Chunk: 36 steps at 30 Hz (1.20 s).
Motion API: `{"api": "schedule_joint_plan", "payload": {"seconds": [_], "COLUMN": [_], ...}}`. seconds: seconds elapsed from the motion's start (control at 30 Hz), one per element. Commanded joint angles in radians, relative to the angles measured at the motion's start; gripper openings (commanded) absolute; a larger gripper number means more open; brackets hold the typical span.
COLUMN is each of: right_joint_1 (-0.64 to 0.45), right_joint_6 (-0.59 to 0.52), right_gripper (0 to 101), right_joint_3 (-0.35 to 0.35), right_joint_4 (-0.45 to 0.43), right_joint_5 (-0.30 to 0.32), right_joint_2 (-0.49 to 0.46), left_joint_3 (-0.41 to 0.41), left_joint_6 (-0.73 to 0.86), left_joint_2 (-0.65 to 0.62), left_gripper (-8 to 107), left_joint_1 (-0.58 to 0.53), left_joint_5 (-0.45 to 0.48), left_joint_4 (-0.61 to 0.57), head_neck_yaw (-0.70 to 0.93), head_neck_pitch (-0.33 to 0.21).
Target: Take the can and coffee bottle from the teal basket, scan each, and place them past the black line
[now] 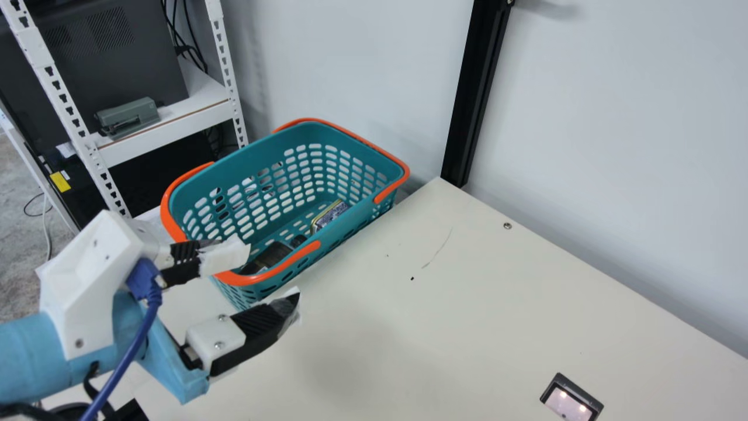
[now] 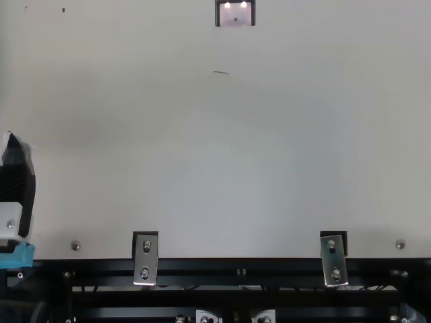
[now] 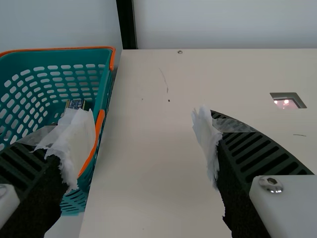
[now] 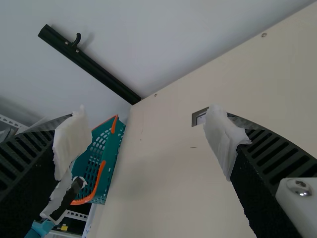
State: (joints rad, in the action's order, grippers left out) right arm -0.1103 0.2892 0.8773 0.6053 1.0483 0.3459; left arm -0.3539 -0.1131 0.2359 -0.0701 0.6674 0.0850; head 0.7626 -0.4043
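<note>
My left gripper (image 1: 272, 273) stands open and empty beside the near end of the teal basket (image 1: 356, 149) in the main view. Inside the basket lie a can (image 1: 330, 216) with a gold rim and, nearer the gripper, a dark bottle (image 1: 271, 256). The left wrist view has the left gripper (image 3: 142, 124) with fingers wide apart, one over the basket's side, the other over the table; the can (image 3: 76, 104) is partly hidden behind a taped fingertip. In the right wrist view my right gripper (image 4: 146, 126) is open, nothing between its fingers.
A scanner window (image 1: 568, 403) is set in the cream table (image 1: 421, 327). A short thin dark mark (image 2: 221, 72) lies near it. A white shelf rack (image 1: 169, 131) stands behind the basket, and a black post (image 1: 482, 88) rises at the wall.
</note>
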Motion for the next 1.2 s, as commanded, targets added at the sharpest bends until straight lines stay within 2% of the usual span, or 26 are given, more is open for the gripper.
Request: {"api": "schedule_joint_plan", "payload": {"seconds": [0.0, 0.23, 0.37, 0.57, 0.7, 0.9, 1.17], "right_joint_1": [0.0, 0.0, 0.0, 0.0, 0.0, 0.0, 0.0], "right_joint_6": [0.0, 0.0, 0.0, 0.0, 0.0, 0.0, 0.0], "right_gripper": [101, 101, 101, 101, 101, 101, 101], "right_joint_3": [0.0, 0.0, 0.0, 0.0, 0.0, 0.0, 0.0], "right_joint_4": [0.0, 0.0, 0.0, 0.0, 0.0, 0.0, 0.0], "right_joint_5": [0.0, 0.0, 0.0, 0.0, 0.0, 0.0, 0.0], "right_joint_2": [0.0, 0.0, 0.0, 0.0, 0.0, 0.0, 0.0], "left_joint_3": [0.0, -0.007, -0.074, -0.232, -0.366, -0.585, -0.81], "left_joint_6": [0.0, -0.007, -0.04, -0.091, -0.1, -0.085, -0.137], "left_joint_2": [0.0, 0.013, 0.123, 0.38, 0.566, 0.814, 1.098], "left_gripper": [90, 90, 90, 90, 90, 90, 90], "left_joint_1": [0.0, 0.02, 0.063, 0.144, 0.202, 0.278, 0.313], "left_joint_5": [0.0, -0.02, -0.07, -0.147, -0.152, -0.093, -0.006], "left_joint_4": [0.0, -0.007, -0.023, -0.005, 0.01, 0.054, 0.223], "head_neck_yaw": [0.02, 0.02, 0.02, 0.02, 0.02, 0.02, 0.02], "head_neck_pitch": [-0.032, -0.032, -0.032, -0.032, -0.032, -0.032, -0.032]}}
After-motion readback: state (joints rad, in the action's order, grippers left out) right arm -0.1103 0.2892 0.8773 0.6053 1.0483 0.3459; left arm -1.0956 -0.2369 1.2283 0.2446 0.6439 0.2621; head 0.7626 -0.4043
